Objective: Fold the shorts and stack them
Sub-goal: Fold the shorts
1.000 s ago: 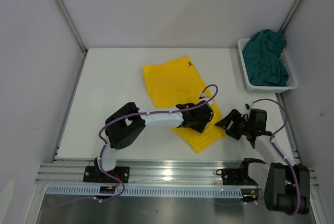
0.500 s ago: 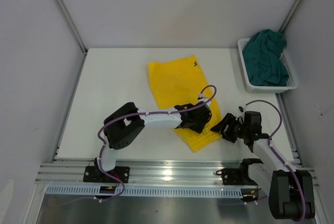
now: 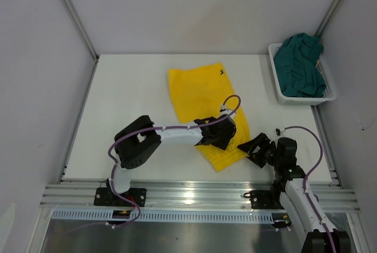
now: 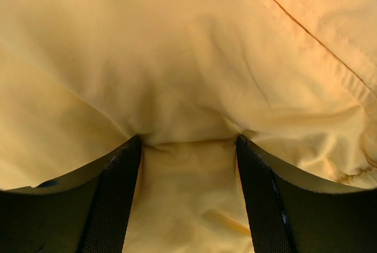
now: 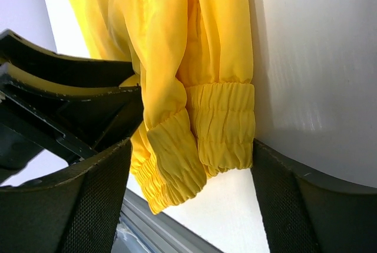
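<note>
Fold step in hand. Yellow shorts lie mid-bench, toward the near edge. Left claw is spread, pressing the cloth. Right claw is spread astride the elastic hem, not yet gripping. The next move likely calls for both to close and lift. Green shorts sit in the basket, far right corner.

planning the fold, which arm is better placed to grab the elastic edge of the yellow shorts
Right, probably. The right gripper is open with the elastic edge of the yellow shorts between its fingers; the left gripper sits on the middle fabric, away from that edge.

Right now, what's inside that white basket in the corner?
Crumpled teal shorts fill the basket, spilling above its rim. Anything beneath them is covered.
</note>
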